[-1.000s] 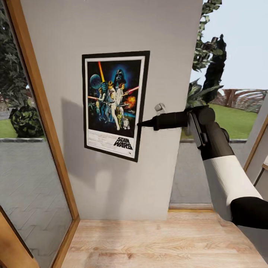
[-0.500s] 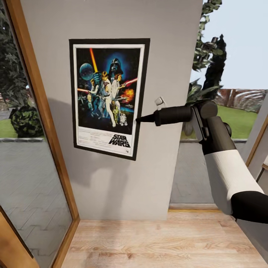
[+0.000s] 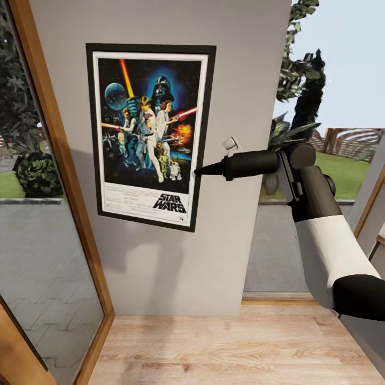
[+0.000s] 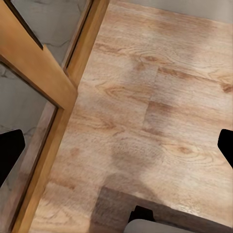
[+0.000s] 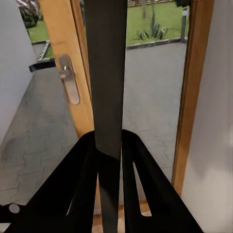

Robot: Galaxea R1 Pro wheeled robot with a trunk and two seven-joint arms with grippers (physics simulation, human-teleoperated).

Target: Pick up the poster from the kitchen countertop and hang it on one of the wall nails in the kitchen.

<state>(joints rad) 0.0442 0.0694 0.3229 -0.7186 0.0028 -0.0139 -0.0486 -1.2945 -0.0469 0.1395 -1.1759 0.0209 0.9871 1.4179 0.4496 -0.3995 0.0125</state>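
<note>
Pinching the poster's right edge, my right gripper has its fingers pressed on the black frame, seen edge-on in my wrist view. I hold the poster upright in front of the pale grey wall, beside a wooden door frame. Below lies wooden floor.

Right arm raised, pincer clamped; left pincer spread.
</note>
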